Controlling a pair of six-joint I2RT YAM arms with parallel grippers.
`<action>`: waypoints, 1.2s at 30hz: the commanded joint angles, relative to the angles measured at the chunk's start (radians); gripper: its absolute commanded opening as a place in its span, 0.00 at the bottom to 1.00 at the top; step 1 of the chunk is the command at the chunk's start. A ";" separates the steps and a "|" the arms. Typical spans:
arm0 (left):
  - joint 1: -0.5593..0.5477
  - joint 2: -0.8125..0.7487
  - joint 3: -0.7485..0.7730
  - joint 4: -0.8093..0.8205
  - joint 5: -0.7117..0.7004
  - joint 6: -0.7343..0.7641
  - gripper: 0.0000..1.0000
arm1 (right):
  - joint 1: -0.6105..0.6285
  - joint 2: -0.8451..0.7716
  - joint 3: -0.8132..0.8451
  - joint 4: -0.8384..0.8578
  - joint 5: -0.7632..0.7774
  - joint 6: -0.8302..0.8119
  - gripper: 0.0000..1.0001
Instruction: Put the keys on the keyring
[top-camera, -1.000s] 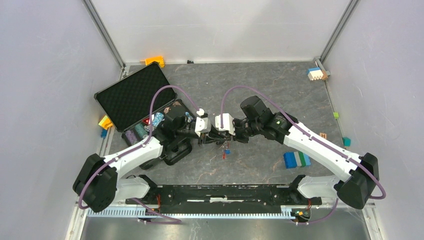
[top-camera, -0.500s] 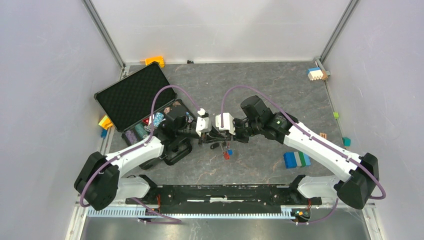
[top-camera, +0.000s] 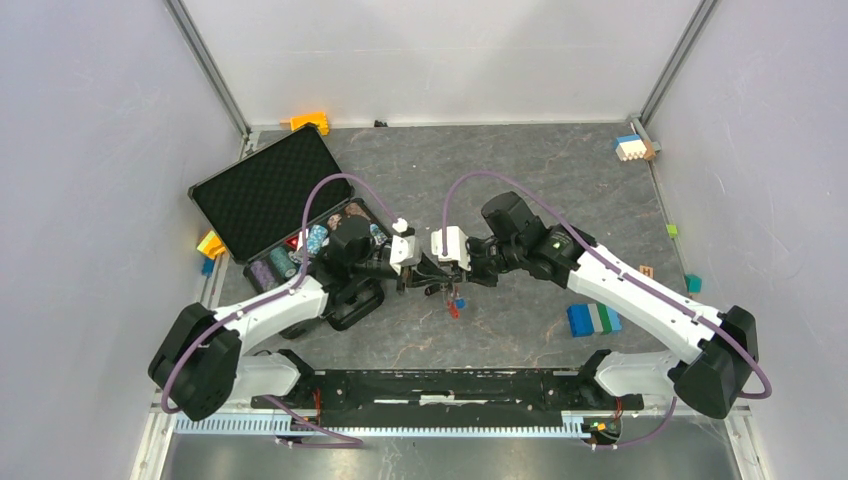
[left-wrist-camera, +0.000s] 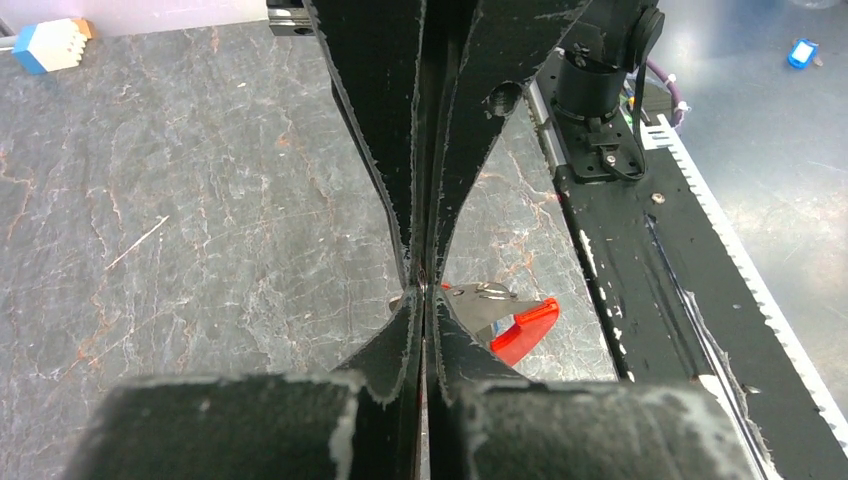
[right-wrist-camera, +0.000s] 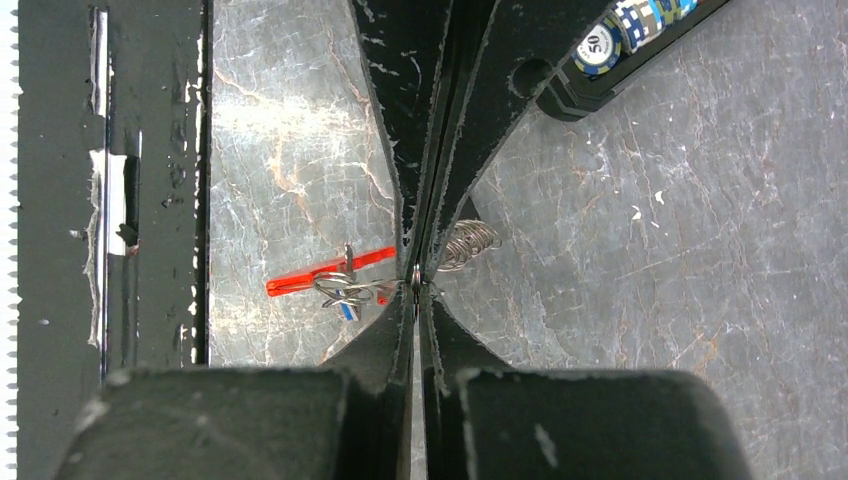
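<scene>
Over grey marbled table (top-camera: 560, 180), left gripper (left-wrist-camera: 424, 285) had pinched fully together since a second earlier; right gripper (right-wrist-camera: 416, 275) stayed clamped on keyring (right-wrist-camera: 468, 243).

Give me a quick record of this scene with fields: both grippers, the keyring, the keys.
Left gripper: shut, red piece beside it; grip unclear
Right gripper: shut on the keyring
Keyring: red clip one side of the gripper, chain the other
Blue key: next to the clip; whether threaded, unclear
Case: open, left of the grippers
</scene>
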 joint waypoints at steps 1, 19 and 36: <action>-0.004 -0.033 -0.044 0.156 0.030 -0.085 0.02 | -0.017 -0.042 -0.009 0.081 -0.026 0.011 0.10; 0.026 -0.032 -0.085 0.439 0.096 -0.289 0.02 | -0.126 -0.126 -0.112 0.116 -0.323 0.000 0.47; 0.027 -0.036 -0.092 0.440 0.120 -0.276 0.02 | -0.138 -0.086 -0.109 0.128 -0.380 0.003 0.17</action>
